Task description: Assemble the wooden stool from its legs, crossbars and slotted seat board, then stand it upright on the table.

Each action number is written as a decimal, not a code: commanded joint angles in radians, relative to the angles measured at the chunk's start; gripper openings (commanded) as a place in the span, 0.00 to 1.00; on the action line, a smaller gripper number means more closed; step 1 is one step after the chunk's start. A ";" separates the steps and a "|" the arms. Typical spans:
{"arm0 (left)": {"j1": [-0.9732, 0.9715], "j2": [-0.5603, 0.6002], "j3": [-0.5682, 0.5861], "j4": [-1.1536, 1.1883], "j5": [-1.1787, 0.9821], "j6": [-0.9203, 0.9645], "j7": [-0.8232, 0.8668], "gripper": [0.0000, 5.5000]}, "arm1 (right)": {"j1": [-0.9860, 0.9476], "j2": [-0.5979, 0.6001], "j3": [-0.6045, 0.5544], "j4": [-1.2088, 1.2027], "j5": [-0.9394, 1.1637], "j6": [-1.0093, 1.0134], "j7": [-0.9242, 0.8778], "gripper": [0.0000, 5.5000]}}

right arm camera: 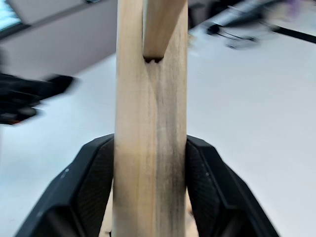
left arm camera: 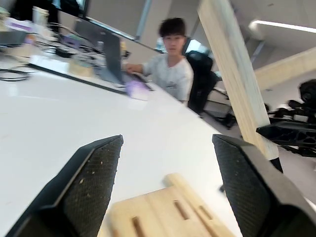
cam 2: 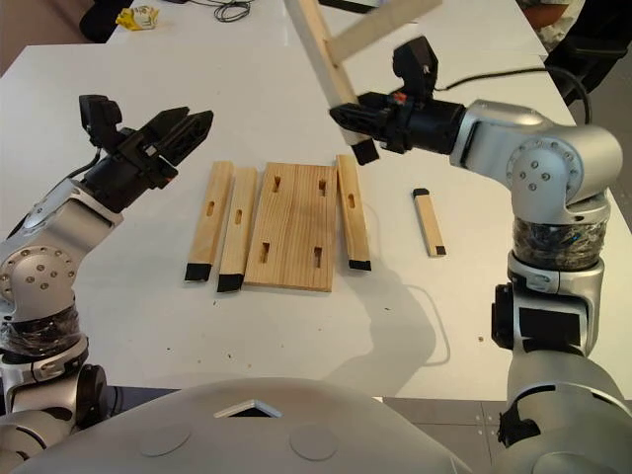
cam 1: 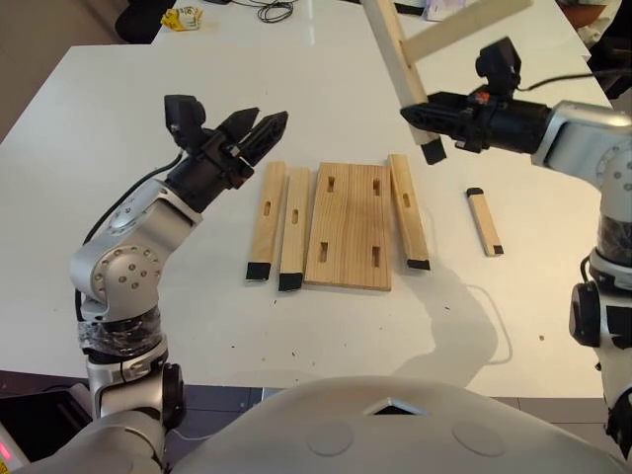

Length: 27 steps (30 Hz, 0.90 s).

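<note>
The slotted seat board point(cam 1: 346, 225) lies flat mid-table. Two black-tipped legs point(cam 1: 267, 219) point(cam 1: 294, 227) lie along its left side, and a third leg point(cam 1: 408, 210) lies along its right. A short crossbar point(cam 1: 485, 221) rests farther right. My right gripper point(cam 1: 425, 117) is shut on another leg point(right arm camera: 150, 123), held in the air above the board's far right corner with its black tip down. A crossbar point(cam 1: 464, 28) is plugged into that leg. My left gripper point(cam 1: 252, 133) hovers open over the table at the board's far left, with nothing between its pads point(left arm camera: 94, 182).
The white table point(cam 1: 118, 247) has bare room at the left and front. A yellow object point(cam 1: 183, 17) and cables point(cam 1: 272, 10) lie at the far edge.
</note>
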 commanded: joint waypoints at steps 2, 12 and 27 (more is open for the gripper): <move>-0.063 0.007 -0.003 0.027 -0.148 0.083 -0.057 0.61 | -0.038 -0.008 -0.022 -0.056 0.094 0.018 0.145 0.38; -0.091 0.058 0.032 0.017 -0.438 0.156 -0.078 0.61 | 0.056 -0.099 0.034 -0.156 0.099 0.013 0.353 0.38; -0.068 0.138 -0.049 -0.034 -0.534 0.169 -0.173 0.61 | 0.025 -0.109 0.067 -0.162 0.102 -0.011 0.469 0.38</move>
